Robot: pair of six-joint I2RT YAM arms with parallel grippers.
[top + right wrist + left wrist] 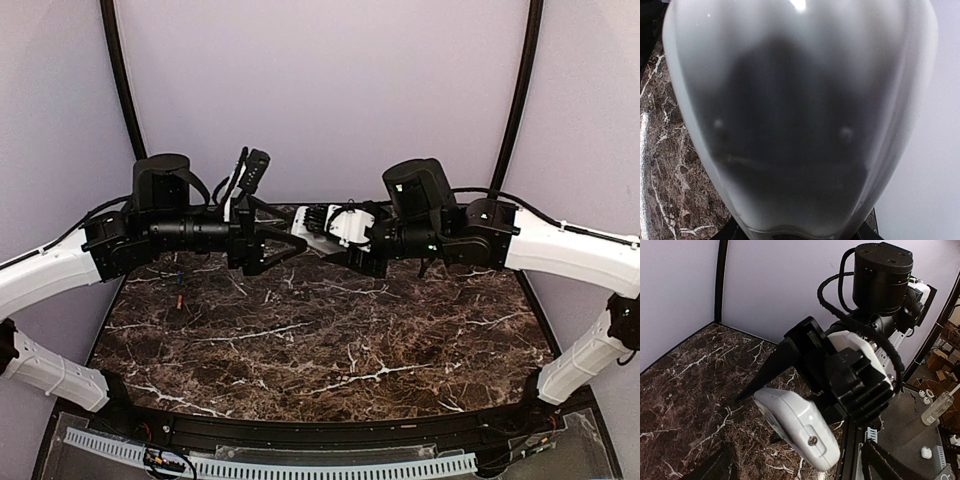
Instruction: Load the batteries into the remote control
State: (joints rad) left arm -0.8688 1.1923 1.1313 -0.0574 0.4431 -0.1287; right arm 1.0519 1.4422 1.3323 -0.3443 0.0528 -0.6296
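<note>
The right fingers (772, 367) clamp the remote control (795, 425) above the table (320, 340); the left fingers (278, 258) stand spread and empty. Best to hand it over to the left gripper now.

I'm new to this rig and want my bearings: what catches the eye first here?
The two arms meet in mid-air over the far side of the dark marble table. The right gripper clamps the white remote control, which fills its own wrist view as a blur. The left gripper stands open just beside it.
</note>
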